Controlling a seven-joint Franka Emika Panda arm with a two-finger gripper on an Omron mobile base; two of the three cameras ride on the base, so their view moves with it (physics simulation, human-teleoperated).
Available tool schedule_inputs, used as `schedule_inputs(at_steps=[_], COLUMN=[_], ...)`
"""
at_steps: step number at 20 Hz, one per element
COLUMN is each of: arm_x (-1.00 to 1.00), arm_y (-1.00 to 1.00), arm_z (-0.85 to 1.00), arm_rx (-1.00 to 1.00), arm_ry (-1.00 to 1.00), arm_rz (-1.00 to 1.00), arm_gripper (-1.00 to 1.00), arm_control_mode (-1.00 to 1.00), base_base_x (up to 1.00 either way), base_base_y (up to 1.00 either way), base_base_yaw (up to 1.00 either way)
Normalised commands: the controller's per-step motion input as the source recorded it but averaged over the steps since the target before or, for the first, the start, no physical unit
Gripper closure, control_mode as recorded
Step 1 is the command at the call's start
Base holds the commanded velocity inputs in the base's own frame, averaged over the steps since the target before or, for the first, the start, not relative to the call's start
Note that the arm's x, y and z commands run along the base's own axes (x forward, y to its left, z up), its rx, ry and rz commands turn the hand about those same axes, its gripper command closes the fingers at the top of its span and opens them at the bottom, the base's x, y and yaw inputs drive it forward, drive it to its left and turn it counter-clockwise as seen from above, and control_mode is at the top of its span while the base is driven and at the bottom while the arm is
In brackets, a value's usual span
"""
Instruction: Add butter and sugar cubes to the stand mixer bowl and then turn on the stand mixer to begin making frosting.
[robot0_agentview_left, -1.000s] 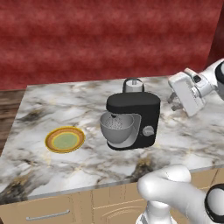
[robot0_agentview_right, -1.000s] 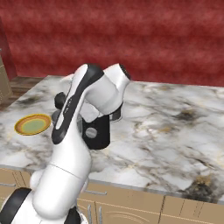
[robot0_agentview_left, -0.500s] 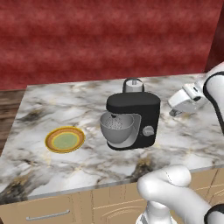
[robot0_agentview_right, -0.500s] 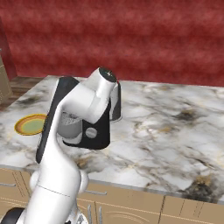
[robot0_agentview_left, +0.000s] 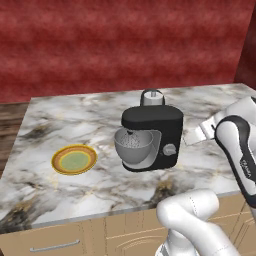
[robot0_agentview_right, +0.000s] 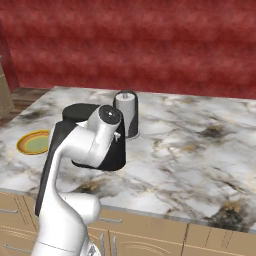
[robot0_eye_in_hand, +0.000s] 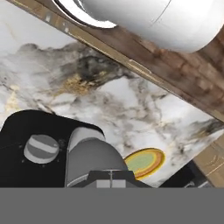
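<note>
Stand mixer (robot0_agentview_left: 155, 135): one; glossy black body and hinged head, separate silver-grey cylinder standing behind it, one round grey knob (robot0_agentview_left: 170, 149) on its side; stands near the middle of the worktop.
Stand mixer bowl (robot0_agentview_left: 133, 147): one; deep, round, grey metal, seated under the head on the mixer's base.
Wire whisk (robot0_agentview_left: 131, 140): one; hangs from the head into the bowl.
Plate (robot0_agentview_left: 74, 160): one; flat, round, yellow rim and green centre; lies apart from the mixer on the bowl's side.
Worktop (robot0_agentview_left: 75, 125): one slab of white marble with grey and gold veining, on tan cabinets.
Wall (robot0_agentview_left: 120, 45): mottled red.
Claw (robot0_agentview_left: 196, 134): one; fingers closed together, holding nothing; beside the mixer on the knob side, above the worktop.
</note>
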Motion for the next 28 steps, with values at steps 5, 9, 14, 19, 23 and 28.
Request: schedule_inputs(at_steps=[5,9,14,19,23,28], arm_x=[0.47,0.41,0.21,0.04,0.00,0.01], arm_y=[-0.07,-0.32,-0.38,-0.23,-0.13,-0.02], arm_z=[-0.07,-0.14,-0.31,-0.34,-0.29,-0.21], arm_rx=[-0.03,0.00,0.00,0.11,0.31,0.31], arm_ry=[0.06,0.17,0.17,0.00,-0.10,-0.02], arm_rz=[0.00,0.00,0.00,0.00,0.00,0.00], arm_gripper=[1.00,1.00,1.00,1.00,1.00,1.00], arm_control_mode=[-1.00,-1.00,-1.00,-1.00,-1.00,-1.00], base_base_x=[0.00,0.00,0.00,0.00,0.00,0.00], base_base_y=[0.00,0.00,0.00,0.00,0.00,0.00], base_base_yaw=[0.00,0.00,0.00,0.00,0.00,0.00])
